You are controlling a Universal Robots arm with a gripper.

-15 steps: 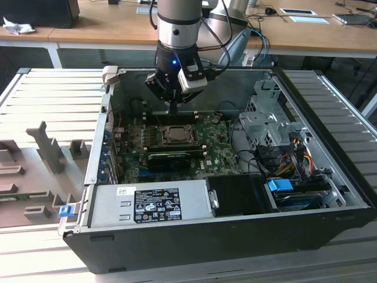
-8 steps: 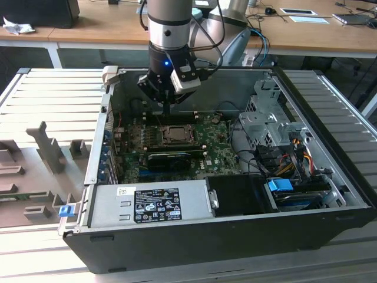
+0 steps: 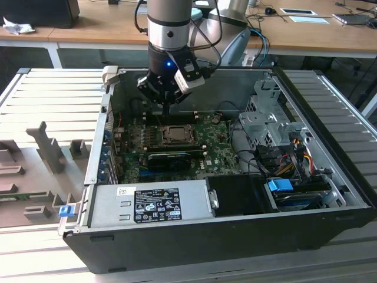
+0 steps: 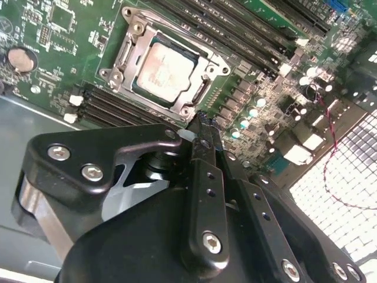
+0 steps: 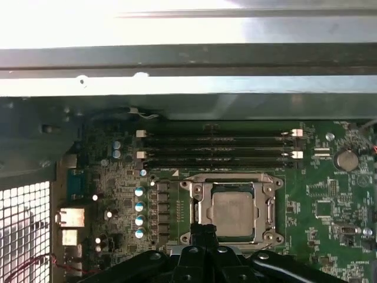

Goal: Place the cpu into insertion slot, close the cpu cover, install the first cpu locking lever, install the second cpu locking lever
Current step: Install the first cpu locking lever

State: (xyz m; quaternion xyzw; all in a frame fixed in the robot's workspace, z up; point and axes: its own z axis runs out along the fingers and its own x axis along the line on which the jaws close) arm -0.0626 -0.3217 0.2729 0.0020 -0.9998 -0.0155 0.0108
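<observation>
The cpu (image 4: 164, 72), a pale silvery square chip, lies flat in the insertion slot (image 4: 197, 94) on the green motherboard (image 3: 215, 153). The cpu cover (image 4: 213, 61), a silvery frame with a square cut-out, lies down around the chip's edges. In the first wrist view the cpu (image 5: 234, 210) sits inside the cover (image 5: 230, 178). My gripper (image 4: 203, 125) hangs just above the board beside one edge of the socket. Its black fingertips are together with nothing between them. In the exterior view the gripper (image 3: 166, 111) is over the far side of the cpu (image 3: 175, 134).
Long black memory slots (image 5: 218, 147) run beside the socket. A black card (image 3: 171, 159) lies in front of it, the power supply (image 3: 150, 203) nearer still. A drive cage (image 3: 265, 121) and cables (image 3: 288, 153) fill the exterior view's right. Case walls (image 3: 97, 147) surround the board.
</observation>
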